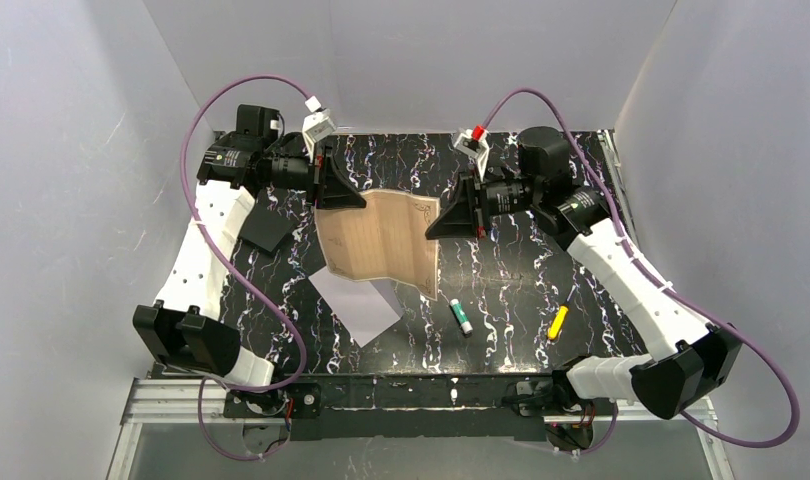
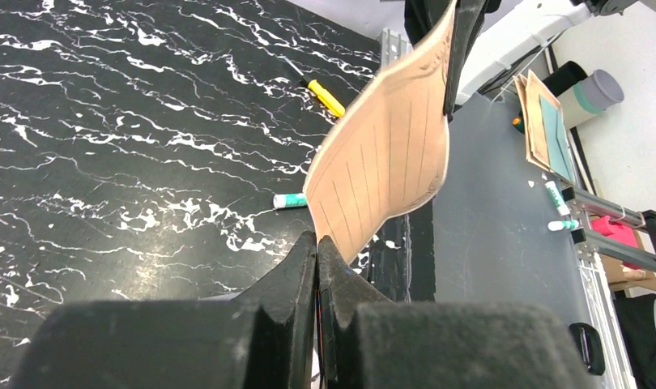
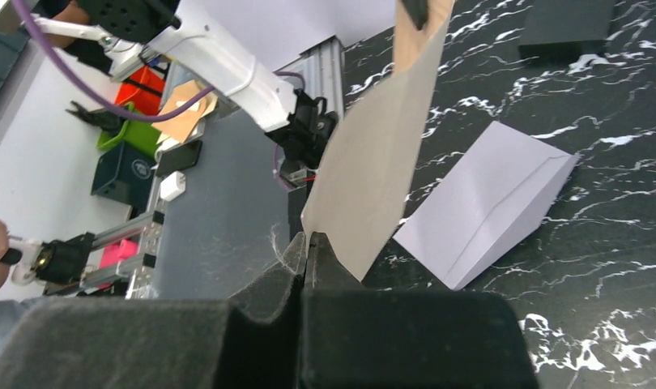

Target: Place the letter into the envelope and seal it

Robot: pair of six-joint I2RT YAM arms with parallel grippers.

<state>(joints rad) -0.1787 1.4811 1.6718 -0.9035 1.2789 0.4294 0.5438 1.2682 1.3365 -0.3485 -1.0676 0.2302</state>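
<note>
Grey walls [image 1: 411,60], blk marbled table [image 1: 511,285]

The letter [image 1: 381,240] is showing tan with darker ruled lines and an ornamental border; the envelope [image 1: 359,310] is looking pale lavender; the surface [image 1: 511,290] is displaying black with white marble veining.

Soft, even white light throughout; crisp from above, blurred up close at the wrists.
From above, the pale walls glow evenly, shadows are faint and soft-edged, and the black table [image 1: 501,275] shows barely any glare. In the wrist views the left gripper [image 2: 317,243] and right gripper [image 3: 306,243] are dark, out-of-focus masses without surface detail. The letter [image 2: 385,154] is brightly lit on its lined face, but duller and shaded from the right wrist. Bright background corners wash out slightly.
</note>
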